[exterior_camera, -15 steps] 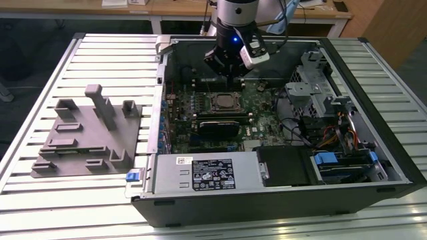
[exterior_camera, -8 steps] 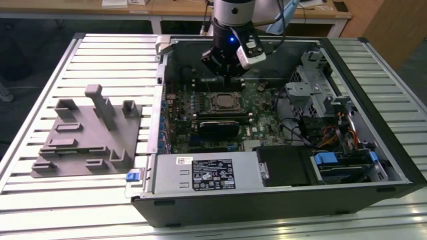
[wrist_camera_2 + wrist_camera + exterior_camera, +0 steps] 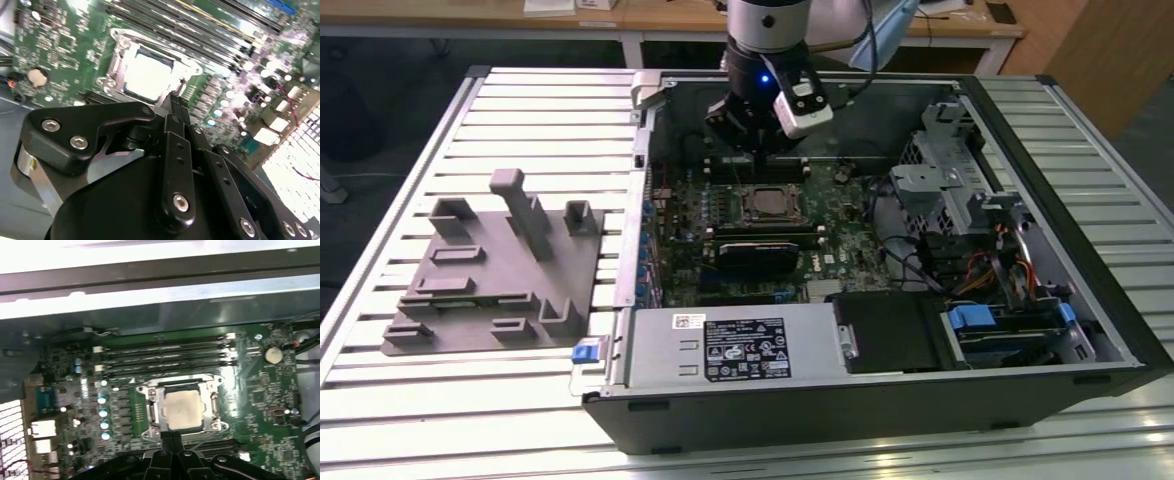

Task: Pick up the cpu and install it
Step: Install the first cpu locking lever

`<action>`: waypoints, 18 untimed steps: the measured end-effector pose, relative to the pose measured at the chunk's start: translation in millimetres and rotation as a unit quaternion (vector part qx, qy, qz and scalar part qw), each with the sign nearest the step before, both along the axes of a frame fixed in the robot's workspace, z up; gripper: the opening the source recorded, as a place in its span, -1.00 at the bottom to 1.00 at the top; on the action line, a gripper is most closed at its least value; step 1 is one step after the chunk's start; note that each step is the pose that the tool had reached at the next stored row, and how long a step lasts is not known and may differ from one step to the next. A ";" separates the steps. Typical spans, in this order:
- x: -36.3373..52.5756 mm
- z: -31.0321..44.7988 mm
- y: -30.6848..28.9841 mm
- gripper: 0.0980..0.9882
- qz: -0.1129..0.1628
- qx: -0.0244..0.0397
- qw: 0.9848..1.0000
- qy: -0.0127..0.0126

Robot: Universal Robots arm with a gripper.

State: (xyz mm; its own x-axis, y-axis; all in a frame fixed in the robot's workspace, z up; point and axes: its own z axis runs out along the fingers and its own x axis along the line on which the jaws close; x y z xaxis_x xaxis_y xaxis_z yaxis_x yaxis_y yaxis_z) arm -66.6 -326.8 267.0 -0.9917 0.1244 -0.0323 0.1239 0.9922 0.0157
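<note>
Inside socket frame: cpu, pale silvery square, darker rim; claw pinched closed, empty, just beside.

The chip is pale silver, perhaps faintly tan, against a green circuit board speckled with pale dots. The tool is black. The fixture is plain grey; the worktop is pale and striped with ribs.

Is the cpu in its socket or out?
In. In both wrist views the cpu lies flat within the socket frame on the motherboard, with the shut gripper beside its edge, holding nothing.
</note>
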 end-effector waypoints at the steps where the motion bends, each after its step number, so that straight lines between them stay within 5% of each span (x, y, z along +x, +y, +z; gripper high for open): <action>1: -3.0 -0.1 0.0 -0.98 0.000 0.000 1.000 0.000; 7: -17.4 -1.1 0.0 -0.98 0.000 0.006 1.000 0.000; 18: -37.8 -4.6 -0.3 -0.98 0.000 0.050 0.999 0.000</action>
State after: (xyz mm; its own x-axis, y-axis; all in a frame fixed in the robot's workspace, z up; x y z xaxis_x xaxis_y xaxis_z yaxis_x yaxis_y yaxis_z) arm -104.4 -327.1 262.4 -0.9917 0.1270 -0.0199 0.1240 0.9857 0.1138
